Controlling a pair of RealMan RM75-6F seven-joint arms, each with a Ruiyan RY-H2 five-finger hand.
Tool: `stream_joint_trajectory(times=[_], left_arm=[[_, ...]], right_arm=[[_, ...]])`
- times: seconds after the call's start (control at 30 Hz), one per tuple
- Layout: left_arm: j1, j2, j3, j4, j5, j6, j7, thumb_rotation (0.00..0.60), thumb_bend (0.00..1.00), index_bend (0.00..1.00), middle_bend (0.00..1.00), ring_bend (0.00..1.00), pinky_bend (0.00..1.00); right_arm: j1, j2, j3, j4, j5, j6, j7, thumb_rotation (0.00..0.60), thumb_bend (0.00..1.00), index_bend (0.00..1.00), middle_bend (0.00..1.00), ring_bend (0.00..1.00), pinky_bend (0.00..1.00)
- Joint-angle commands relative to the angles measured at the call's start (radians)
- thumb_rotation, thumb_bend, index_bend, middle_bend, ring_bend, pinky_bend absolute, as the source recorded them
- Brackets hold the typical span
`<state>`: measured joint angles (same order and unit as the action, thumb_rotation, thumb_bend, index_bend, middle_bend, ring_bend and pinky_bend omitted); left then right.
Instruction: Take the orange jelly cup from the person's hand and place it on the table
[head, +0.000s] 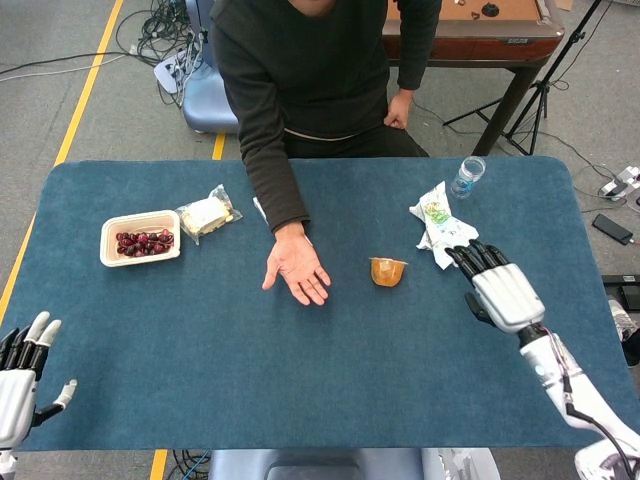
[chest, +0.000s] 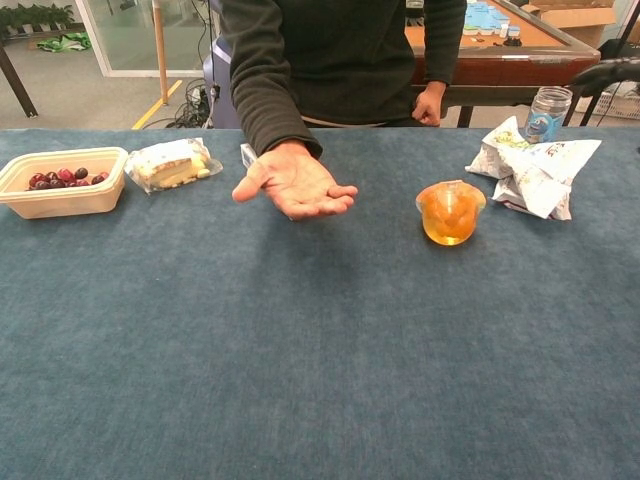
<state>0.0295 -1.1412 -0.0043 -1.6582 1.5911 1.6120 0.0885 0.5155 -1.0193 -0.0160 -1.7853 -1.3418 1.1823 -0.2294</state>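
Note:
The orange jelly cup (head: 387, 271) (chest: 450, 212) lies on its side on the blue table, alone, right of the person's empty open palm (head: 298, 270) (chest: 297, 185). My right hand (head: 497, 287) is open, fingers spread, well to the right of the cup and apart from it; the chest view shows only a dark fingertip (chest: 610, 70) at the top right edge. My left hand (head: 22, 378) hovers open at the near left corner of the table, holding nothing.
A tray of cherries (head: 140, 238) (chest: 55, 180) and a wrapped sandwich (head: 207, 214) (chest: 168, 164) lie at the left. A crumpled white bag (head: 441, 227) (chest: 532, 170) and a small jar (head: 467, 176) (chest: 546, 112) sit at the far right, close to my right hand.

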Motion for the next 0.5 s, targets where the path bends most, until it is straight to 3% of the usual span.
stream_joint_trajectory(times=[0.03,0.27,0.5], left_arm=[[-0.002,-0.001,-0.001,-0.002,-0.001,-0.002,0.002,0.6,0.3,0.05,0.0,0.0,0.0],[-0.011,-0.007,-0.006,-0.002,-0.005,-0.012,0.01,0.6,0.3,0.05,0.0,0.0,0.0],[-0.023,-0.01,-0.01,-0.009,0.0,-0.02,0.02,0.6,0.3,0.05,0.0,0.0,0.0]], right_arm=[[-0.081,0.034,-0.038,-0.031,-0.055,0.088,-0.002,0.6,0.52,0.06,0.12,0.0,0.15],[-0.223,0.034,-0.083,-0.015,-0.127,0.236,0.037,0.6,0.52,0.07,0.13,0.0,0.15],[-0.326,0.009,-0.093,0.032,-0.166,0.342,0.079,0.6,0.52,0.08,0.15,0.0,0.15]])
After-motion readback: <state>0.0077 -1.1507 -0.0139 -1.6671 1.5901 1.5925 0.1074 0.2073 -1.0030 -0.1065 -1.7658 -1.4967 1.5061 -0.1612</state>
